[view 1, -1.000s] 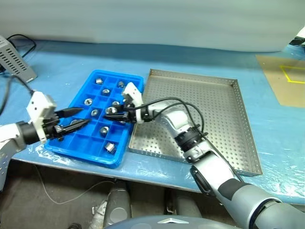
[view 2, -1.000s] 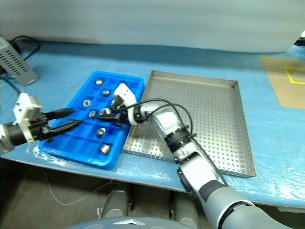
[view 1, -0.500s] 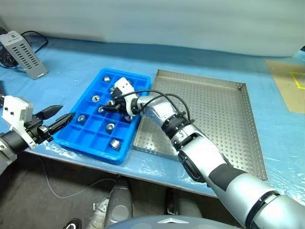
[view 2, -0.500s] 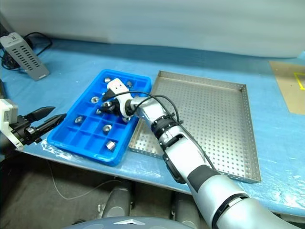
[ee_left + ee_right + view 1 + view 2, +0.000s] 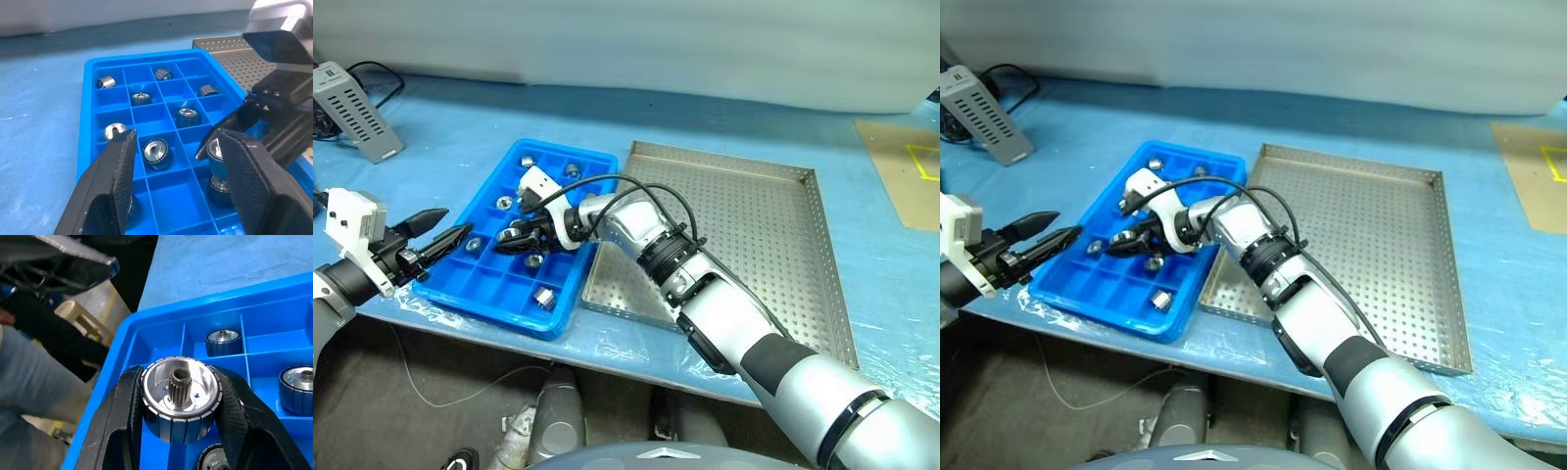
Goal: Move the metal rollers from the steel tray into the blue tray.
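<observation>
Held a roller (image 5: 180, 399) clamped in right gripper (image 5: 514, 238) over blue tray (image 5: 460, 282); left gripper (image 5: 438, 235) jaws apart beside it.

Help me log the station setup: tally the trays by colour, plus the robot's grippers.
Blue tray: 1
Steel tray: 1
Grippers (left gripper, right gripper): 2
Total: 4

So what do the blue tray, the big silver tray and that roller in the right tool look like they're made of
The blue tray looks like moulded plastic: uniform bright colour, smooth glossy grid walls. The silver tray appears to be sheet steel, dull grey, punched with rows of small holes and folded rims. The roller in the right tool looks like machined metal: mirror-bright face, ribbed rim, toothed centre shaft.
</observation>
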You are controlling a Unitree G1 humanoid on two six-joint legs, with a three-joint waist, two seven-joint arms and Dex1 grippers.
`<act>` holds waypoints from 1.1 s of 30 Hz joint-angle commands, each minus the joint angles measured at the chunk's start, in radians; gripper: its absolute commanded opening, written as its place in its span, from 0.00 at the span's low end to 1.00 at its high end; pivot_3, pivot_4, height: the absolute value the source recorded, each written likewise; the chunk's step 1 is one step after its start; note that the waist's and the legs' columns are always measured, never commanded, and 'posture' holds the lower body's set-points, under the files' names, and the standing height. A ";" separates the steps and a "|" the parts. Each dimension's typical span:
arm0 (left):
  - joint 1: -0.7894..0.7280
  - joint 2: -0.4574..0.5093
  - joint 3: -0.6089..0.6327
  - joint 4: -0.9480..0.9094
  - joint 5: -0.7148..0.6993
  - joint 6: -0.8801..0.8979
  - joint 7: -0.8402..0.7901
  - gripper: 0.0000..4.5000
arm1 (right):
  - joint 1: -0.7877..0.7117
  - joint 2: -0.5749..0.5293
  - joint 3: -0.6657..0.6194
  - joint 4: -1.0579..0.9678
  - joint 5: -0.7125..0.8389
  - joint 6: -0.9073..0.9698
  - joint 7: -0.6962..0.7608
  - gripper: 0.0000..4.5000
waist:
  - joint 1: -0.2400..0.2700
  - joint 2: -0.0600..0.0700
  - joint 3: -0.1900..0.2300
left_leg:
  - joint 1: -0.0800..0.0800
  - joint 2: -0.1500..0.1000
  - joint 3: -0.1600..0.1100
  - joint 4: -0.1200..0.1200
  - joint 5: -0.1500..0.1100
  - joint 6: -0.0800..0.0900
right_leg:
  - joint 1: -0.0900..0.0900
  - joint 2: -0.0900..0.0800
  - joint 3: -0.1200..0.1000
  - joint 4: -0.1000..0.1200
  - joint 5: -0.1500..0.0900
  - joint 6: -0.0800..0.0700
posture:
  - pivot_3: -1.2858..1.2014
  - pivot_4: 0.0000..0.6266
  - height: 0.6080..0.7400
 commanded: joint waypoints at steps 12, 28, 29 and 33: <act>-0.001 -0.027 -0.039 -0.004 0.002 -0.031 0.040 0.61 | 0.117 0.340 0.199 -0.137 0.065 0.103 0.047 0.37 | 0.004 0.000 0.000 | -0.001 0.000 -0.011 0.000 0.002 -0.003 | 0.001 0.000 0.000 0.000 0.000 0.000 | 0.66 0.24 1.00; -0.016 -0.035 -0.096 -0.005 0.005 -0.035 0.046 0.61 | 0.128 0.313 0.267 -0.170 0.116 0.145 0.001 0.37 | 0.005 0.000 0.000 | 0.000 -0.001 -0.017 0.000 0.003 -0.006 | 0.002 0.001 -0.003 0.002 0.000 0.000 | 0.66 0.24 1.00; -0.016 -0.037 -0.101 -0.004 0.006 -0.038 0.047 0.61 | 0.125 0.309 0.271 -0.165 0.110 0.133 0.000 0.37 | 0.004 0.000 0.000 | 0.000 -0.001 -0.017 0.000 0.004 -0.006 | 0.002 0.001 -0.003 0.002 0.000 0.000 | 0.65 0.24 1.00; -0.033 -0.039 -0.116 0.013 0.012 -0.045 0.046 0.61 | 0.119 0.303 0.274 -0.151 0.104 0.113 0.004 0.37 | 0.004 -0.001 0.000 | 0.000 -0.001 -0.017 0.000 0.004 -0.006 | 0.002 0.001 -0.003 0.002 0.000 0.000 | 0.65 0.24 1.00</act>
